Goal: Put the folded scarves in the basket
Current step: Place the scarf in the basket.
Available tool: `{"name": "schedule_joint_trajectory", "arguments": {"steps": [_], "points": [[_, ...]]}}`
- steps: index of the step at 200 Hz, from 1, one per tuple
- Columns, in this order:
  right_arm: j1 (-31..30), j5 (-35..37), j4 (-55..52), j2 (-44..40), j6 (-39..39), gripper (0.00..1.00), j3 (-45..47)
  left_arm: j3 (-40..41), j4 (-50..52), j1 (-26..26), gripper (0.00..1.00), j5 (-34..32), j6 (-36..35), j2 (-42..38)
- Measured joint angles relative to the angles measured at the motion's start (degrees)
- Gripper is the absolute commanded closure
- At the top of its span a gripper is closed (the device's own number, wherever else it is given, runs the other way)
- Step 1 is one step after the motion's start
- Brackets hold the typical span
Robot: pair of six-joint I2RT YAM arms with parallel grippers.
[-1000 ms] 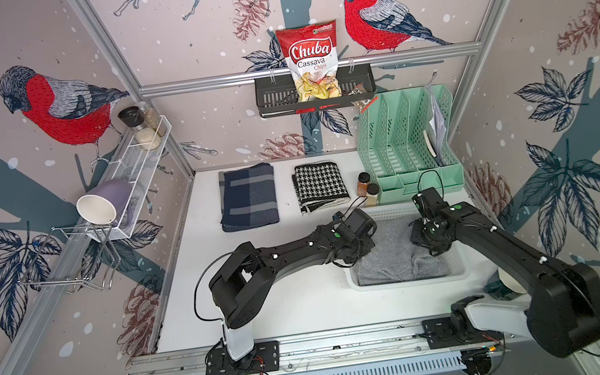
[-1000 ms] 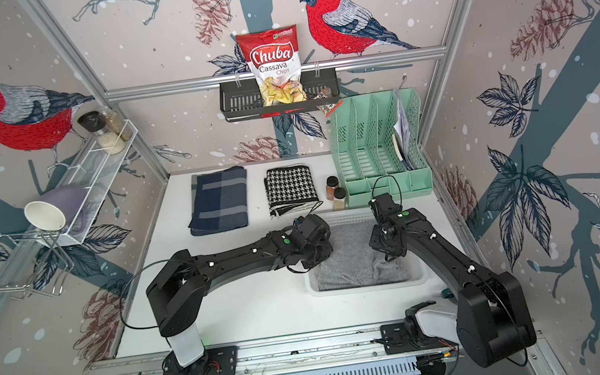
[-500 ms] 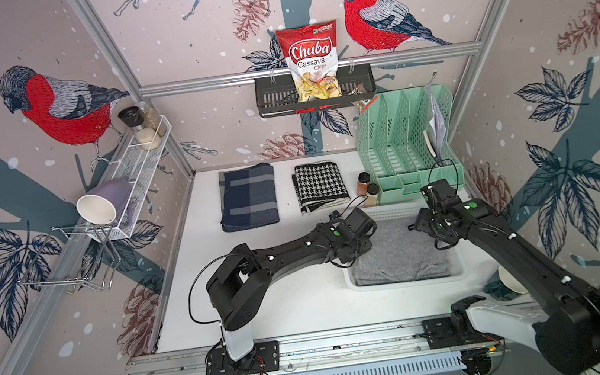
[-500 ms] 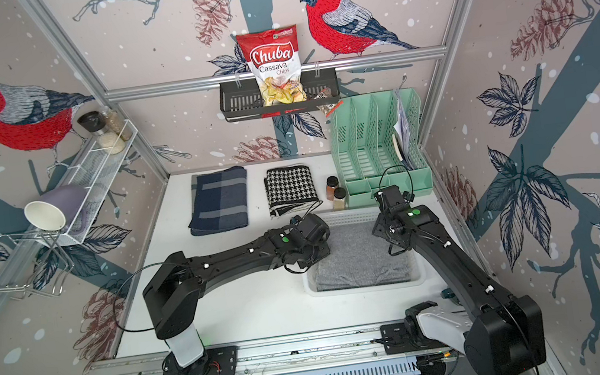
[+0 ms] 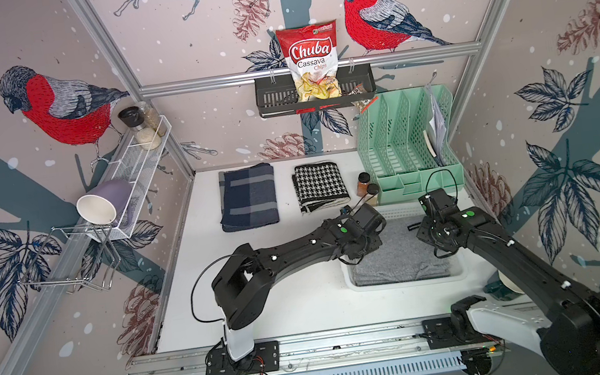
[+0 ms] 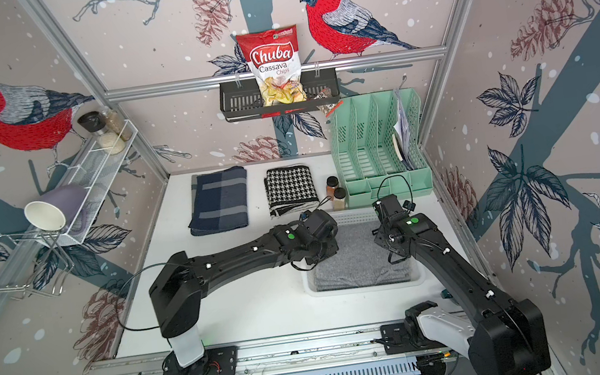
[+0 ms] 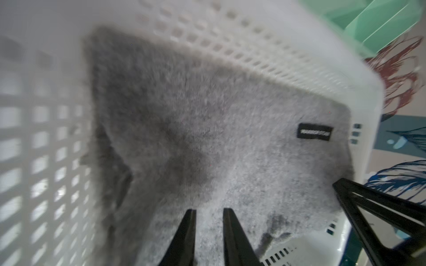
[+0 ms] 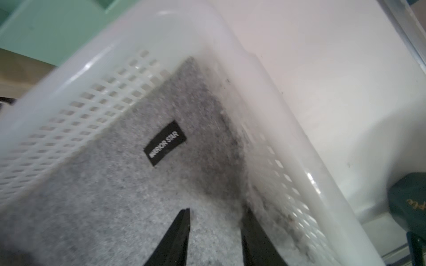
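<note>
You see the grey folded scarf (image 6: 362, 266) lying flat inside the white basket (image 6: 365, 288) on the surface (image 6: 266, 309), just before the mint-green file organiser (image 6: 375, 148). The left arm (image 6: 237, 258) reaches over the basket's left end, the right arm (image 6: 451, 263) over its right end. Farther back, a navy plaid cloth (image 6: 219, 200) and a houndstooth cloth (image 6: 291, 189) lie side by side.

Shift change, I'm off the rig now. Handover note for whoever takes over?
Left gripper: jaws slightly apart, nothing held, just above the grey scarf.
Right gripper: open, empty, above the scarf near its black label.
Scarf: lies folded flat inside the white basket.
Done: the scarf looks placed and released.
Left: probably only lifting both arms clear of the basket.
The navy plaid scarf and houndstooth scarf lie folded at the back of the table, away from both grippers.
</note>
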State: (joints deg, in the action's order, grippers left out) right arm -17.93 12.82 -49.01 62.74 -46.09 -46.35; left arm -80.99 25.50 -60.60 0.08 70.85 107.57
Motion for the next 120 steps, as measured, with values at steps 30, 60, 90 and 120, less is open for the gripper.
{"name": "schedule_joint_trajectory", "arguments": {"steps": [30, 60, 90, 120], "points": [[1.95, 0.31, 2.47, 0.72, -0.50, 0.62, 3.21, 1.40, -0.57, -0.07, 0.82, 1.86, -0.76, 2.78], [2.60, -0.26, 5.07, 2.91, -0.48, 0.62, 4.79, 2.49, -1.11, -0.07, 0.83, 2.56, -0.83, 3.67], [2.67, -1.33, 5.86, 2.91, -0.50, 0.60, 5.07, 3.43, -1.29, -0.07, 0.81, 2.47, -0.76, 3.52], [2.56, -1.29, 5.44, 0.57, -0.74, 0.53, 3.06, 1.97, 0.48, -0.07, 0.72, 0.81, -0.83, 1.27]]}}
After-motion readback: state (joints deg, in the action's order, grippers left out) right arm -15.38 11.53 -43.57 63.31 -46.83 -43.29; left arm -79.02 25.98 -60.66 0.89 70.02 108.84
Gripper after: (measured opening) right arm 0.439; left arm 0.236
